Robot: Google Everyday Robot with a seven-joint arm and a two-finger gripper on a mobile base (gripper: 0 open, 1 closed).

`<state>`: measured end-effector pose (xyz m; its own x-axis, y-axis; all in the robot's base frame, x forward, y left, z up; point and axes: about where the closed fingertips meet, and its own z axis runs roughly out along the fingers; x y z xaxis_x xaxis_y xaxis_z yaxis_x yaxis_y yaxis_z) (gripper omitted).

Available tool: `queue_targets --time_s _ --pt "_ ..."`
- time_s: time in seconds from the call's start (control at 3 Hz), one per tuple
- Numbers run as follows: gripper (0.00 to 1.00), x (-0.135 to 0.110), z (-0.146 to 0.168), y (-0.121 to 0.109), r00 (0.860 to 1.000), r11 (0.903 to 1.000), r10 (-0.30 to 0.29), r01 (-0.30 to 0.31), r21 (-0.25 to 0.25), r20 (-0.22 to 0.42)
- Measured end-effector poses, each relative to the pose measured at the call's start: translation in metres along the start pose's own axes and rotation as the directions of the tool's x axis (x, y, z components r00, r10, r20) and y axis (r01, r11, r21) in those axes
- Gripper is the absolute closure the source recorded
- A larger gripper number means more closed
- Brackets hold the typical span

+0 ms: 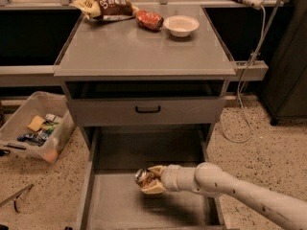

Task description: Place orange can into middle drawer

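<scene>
I see speckled floor (259, 147), grey metal cabinet (144, 51) centre, clear plastic bin (60, 138) left, white cable (242, 104) right, dim warm light. Gripper (147, 181) lower centre, clasping the orange can (142, 176).

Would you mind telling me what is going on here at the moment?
The robot's arm reaches in from the right with its gripper shut on the orange can, holding it low inside the pulled-out middle drawer. The can has not been let go yet. A chip bag, a red can and a white bowl sit untouched on the cabinet top.
</scene>
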<state>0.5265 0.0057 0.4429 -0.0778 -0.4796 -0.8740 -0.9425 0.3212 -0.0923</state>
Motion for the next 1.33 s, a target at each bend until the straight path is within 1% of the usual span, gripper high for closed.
queue_targets --time_s 0.33,0.67,1.0,1.33 --pt "1.00 0.000 0.000 0.000 1.000 1.0000 0.000 0.000 -0.001 0.000" --pt "1.00 0.028 0.013 0.013 0.998 0.9992 0.034 -0.035 -0.019 -0.059" --pt "1.00 0.057 0.021 0.024 0.988 0.9949 0.093 -0.097 -0.029 -0.121" --pt "0.81 0.057 0.021 0.024 0.988 0.9949 0.093 -0.097 -0.029 -0.121"
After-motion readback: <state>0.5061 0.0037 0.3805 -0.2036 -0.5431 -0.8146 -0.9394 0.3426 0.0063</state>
